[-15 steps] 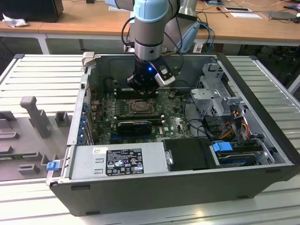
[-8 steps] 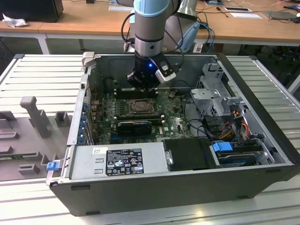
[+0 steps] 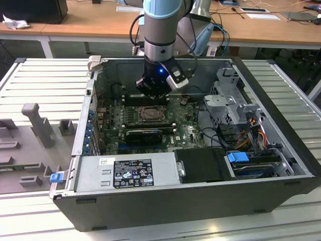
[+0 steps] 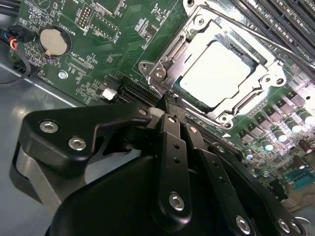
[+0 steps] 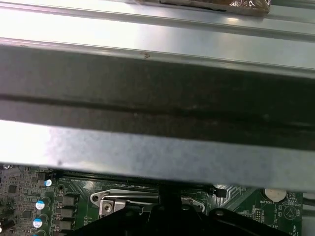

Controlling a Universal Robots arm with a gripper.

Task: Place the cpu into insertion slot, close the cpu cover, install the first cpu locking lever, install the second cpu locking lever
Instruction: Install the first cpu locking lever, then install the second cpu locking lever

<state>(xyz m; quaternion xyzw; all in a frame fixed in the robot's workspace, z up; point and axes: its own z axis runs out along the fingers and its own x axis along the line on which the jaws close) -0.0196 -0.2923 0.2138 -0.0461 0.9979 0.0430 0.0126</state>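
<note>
**Over the socket: chip seated, frame down, fingers pressed together at the frame's corner**

Nearest the second wrist camera, I read the gripper (image 4: 172, 101) as pinched narrow: its two black fingers (image 4: 173, 147) run side by side to a common tip with nothing between them. A tip that thin suits pushing a wire part rather than carrying a chip. It ends at the near corner of the cpu cover (image 4: 165, 66), close against it; I cannot confirm contact.

Just past the tip, the cpu (image 4: 215, 73) lies flat in the insertion slot (image 3: 148, 114), its pale top showing through the square cut-out. The cover frame lies flat around it, so I judge placement done and the cover lowered. A thin metal lever rod (image 4: 256, 37) runs along the far side of the frame; whether either lever is latched I cannot tell.

Beyond the socket, the green board (image 4: 98, 44) carries a round coin cell (image 4: 52, 41) off to one side and long dark memory slots (image 4: 288, 22) on the other.

From the exterior view, the arm (image 3: 159, 30) stands vertical above the open computer case (image 3: 200, 196), reaching straight down to clear the walls. The grey power supply (image 3: 125, 173) sits along the near wall, well apart from the work.
</note>
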